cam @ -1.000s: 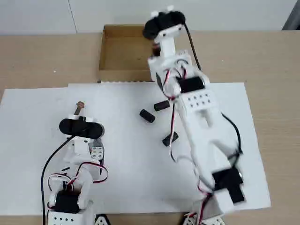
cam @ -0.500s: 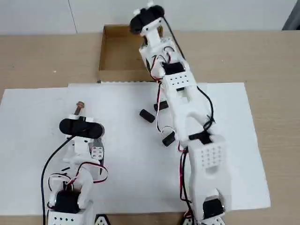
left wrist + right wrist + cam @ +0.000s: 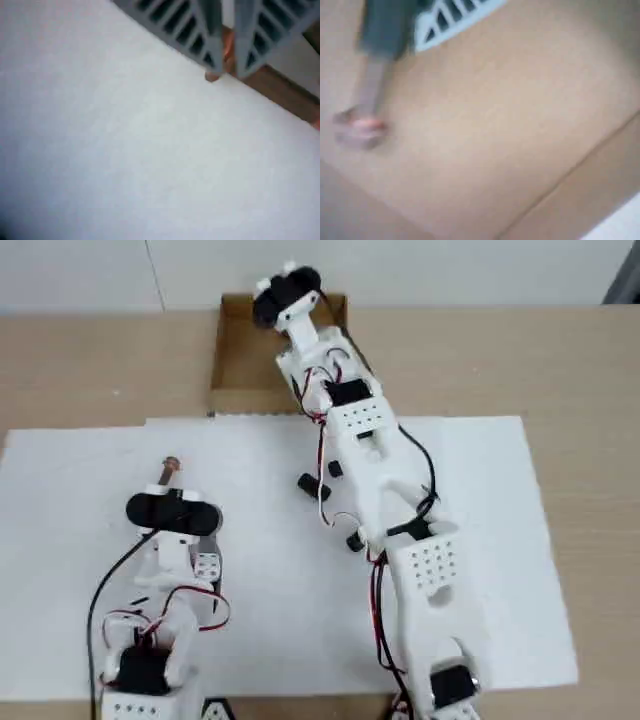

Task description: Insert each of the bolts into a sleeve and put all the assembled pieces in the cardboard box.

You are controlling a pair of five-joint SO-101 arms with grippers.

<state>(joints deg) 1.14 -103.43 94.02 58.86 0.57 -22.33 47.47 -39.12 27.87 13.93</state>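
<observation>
Right wrist view has my right jaws clamped on a sleeved bolt [image 3: 370, 85] over the cardboard box [image 3: 520, 130] floor, presumably for a gentle drop. My left jaws pinch a bare bolt [image 3: 169, 470], held ready for a sleeve [image 3: 312, 485].

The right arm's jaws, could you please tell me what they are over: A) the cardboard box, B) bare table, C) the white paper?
A: in the high view the right arm lies stretched over the box, and its wrist view shows cardboard beneath the held bolt.
</observation>
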